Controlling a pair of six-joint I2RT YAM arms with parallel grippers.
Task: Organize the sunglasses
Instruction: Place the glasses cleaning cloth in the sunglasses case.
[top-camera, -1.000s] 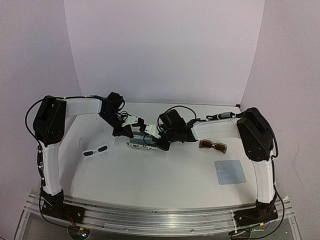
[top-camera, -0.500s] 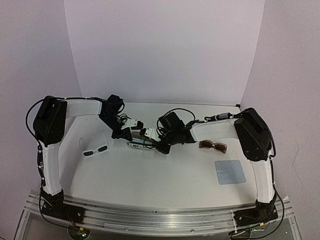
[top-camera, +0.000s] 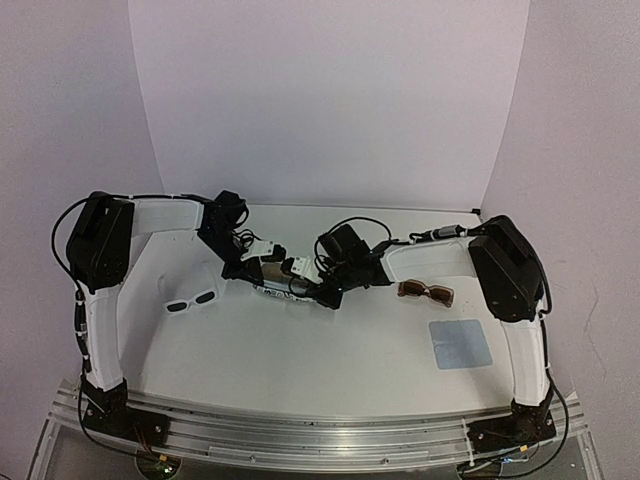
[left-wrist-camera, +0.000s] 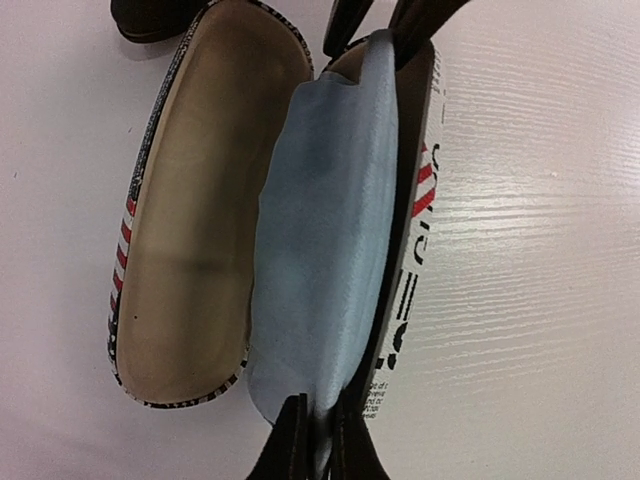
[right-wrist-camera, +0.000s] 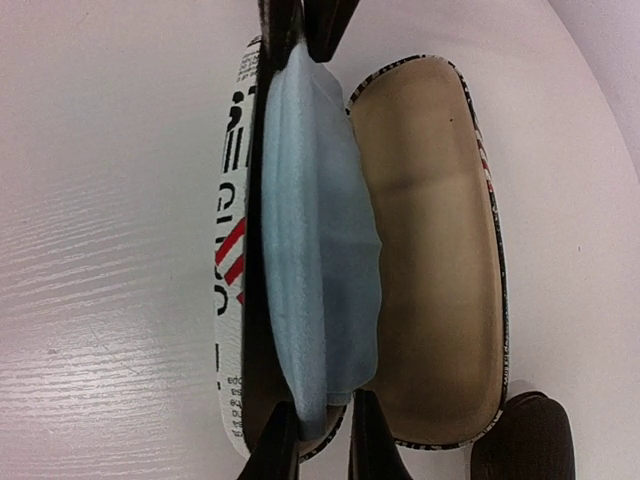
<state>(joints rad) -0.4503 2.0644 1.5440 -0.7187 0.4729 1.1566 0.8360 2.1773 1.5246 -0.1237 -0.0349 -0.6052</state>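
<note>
The white table (top-camera: 320, 365) carries everything; the left arm (top-camera: 103, 325) and the right arm (top-camera: 530, 360) reach in from its two sides and meet near the middle, wrists turned towards each other over a striped sunglasses case (left-wrist-camera: 190, 220); the case lies open on the table like a book, its outside black-and-white striped with red bars and black lettering, one half bare with a tan lining; the other half is filled by a pale blue cloth (left-wrist-camera: 325, 230), bunched lengthways and spilling over the hinge line; a second pale blue cloth (top-camera: 460, 343) lies flat and square near the right arm, towards the near edge; the brown sunglasses (top-camera: 425, 291) sit on the bare table just beyond that cloth, to the right of the right wrist and well apart from the case; the white sunglasses (top-camera: 192, 300) lie on the table to the left of the case, beside the left arm; a dark rounded thing (right-wrist-camera: 525, 440) (too little of it shows to name it) sits just beside one end of the bare half; the left fingers (left-wrist-camera: 285, 455) are closed to a sliver on one end of the cloth at the case's rim; the right fingers (right-wrist-camera: 272, 450) stand at the opposite end, a narrow gap between them around the cloth's tip and the rim, and I cannot tell whether they press on either.
</note>
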